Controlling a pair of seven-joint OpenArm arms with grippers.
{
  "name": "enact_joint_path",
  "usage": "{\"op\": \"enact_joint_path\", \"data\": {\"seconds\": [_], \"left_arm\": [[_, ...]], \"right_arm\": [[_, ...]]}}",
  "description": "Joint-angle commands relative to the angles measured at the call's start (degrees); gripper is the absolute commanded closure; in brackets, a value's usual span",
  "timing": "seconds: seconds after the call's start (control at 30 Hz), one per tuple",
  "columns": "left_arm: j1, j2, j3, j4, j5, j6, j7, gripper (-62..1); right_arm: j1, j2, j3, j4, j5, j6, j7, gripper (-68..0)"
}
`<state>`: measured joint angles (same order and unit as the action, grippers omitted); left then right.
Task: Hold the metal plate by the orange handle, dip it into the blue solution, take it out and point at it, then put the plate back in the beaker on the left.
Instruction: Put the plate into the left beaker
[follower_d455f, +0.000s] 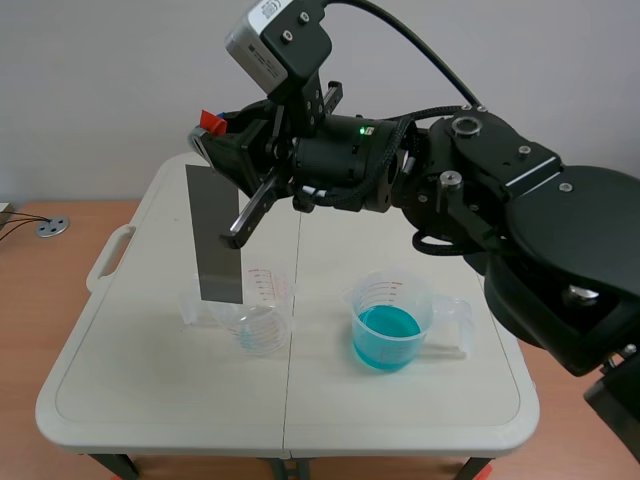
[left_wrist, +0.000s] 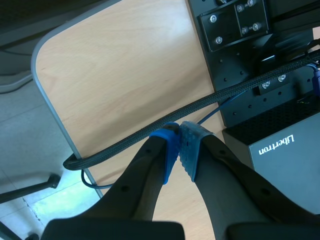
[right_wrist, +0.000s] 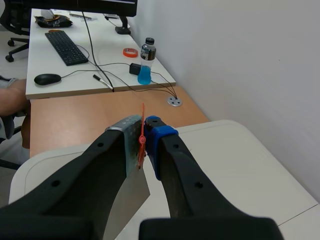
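hanging, dark grey metal plate (follower_d455f: 218, 235) (orange handle (follower_d455f: 211, 122))

Fingers (left_wrist: 171, 150) meet over a black cable (left_wrist: 215, 101) and wooden desk (left_wrist: 125, 65).

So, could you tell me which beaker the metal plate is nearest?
The clear, nearly empty beaker on the left, just below the metal plate; the other beaker, farther right, holds blue solution.

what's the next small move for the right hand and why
Probably raise the right hand a little: it is shut on the plate, whose lower edge seems level with the left beaker's rim. Once clear, it could cross to the blue solution. Whether it was dipped cannot be told.
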<state>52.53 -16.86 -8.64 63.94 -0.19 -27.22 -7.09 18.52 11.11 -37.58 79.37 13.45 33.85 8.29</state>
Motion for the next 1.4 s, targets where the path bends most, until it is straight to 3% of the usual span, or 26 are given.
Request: {"op": "enact_joint_path", "data": {"seconds": [0.0,0.47,0.83,1.37], "left_arm": [[0.61,-0.31,-0.42,0.44,-0.15,-0.37,-0.37,-2.7],[0.61,-0.31,-0.42,0.44,-0.15,-0.37,-0.37,-2.7],[0.61,-0.31,-0.42,0.44,-0.13,-0.37,-0.39,-2.7],[0.61,-0.31,-0.42,0.44,-0.13,-0.37,-0.39,-2.7]], "right_arm": [[1.49,0.0,0.63,0.68,0.66,0.0,0.92,-1.3],[1.22,1.05,0.94,5.68,0.68,0.46,0.39,-1.3],[0.2,3.43,0.94,5.77,0.92,0.44,0.24,-1.3],[-2.45,3.76,0.87,5.64,0.85,0.17,-0.39,-1.3]]}}
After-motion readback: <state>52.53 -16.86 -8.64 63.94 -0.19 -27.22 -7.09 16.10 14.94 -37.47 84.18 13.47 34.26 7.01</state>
